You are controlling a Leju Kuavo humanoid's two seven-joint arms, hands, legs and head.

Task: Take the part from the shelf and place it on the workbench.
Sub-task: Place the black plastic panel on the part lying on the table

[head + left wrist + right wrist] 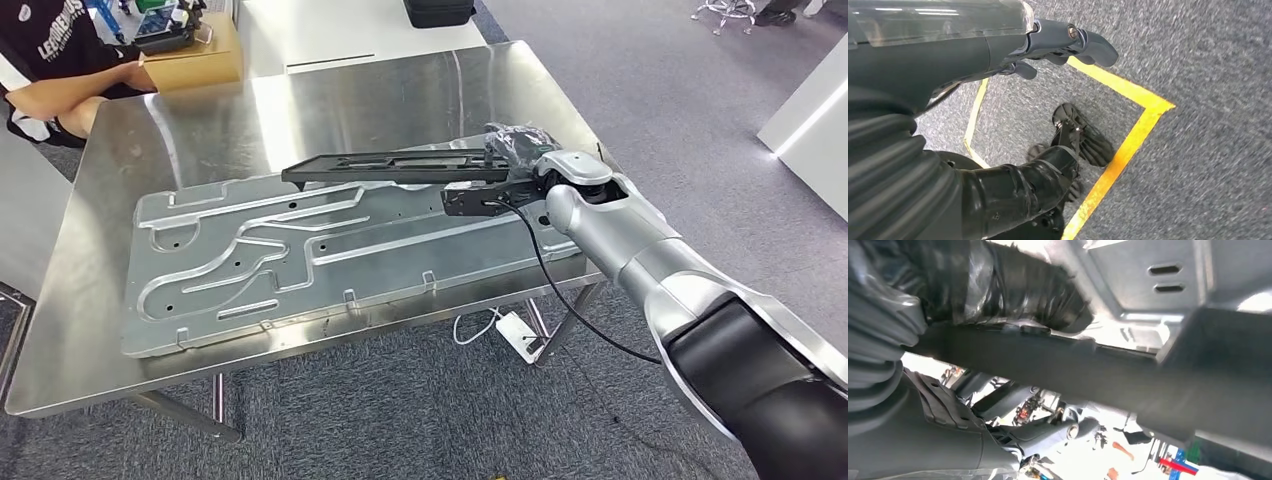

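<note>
Item: my right hand (515, 165) grips one end of the long black flat plastic part (395, 167), held level above the grey stamped metal panel (300, 250) on the stainless steel workbench (120, 180); left hand (1068, 42) hangs empty, fingers apart.

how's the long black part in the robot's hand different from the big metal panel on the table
The black part is dark, narrow and bar-shaped; the metal panel is silvery, broad and stamped with ribs and channels. The black part is gripped at one end by the right hand and held over the panel, while the metal panel lies flat on the steel workbench. Both run lengthwise along the workbench.
</note>
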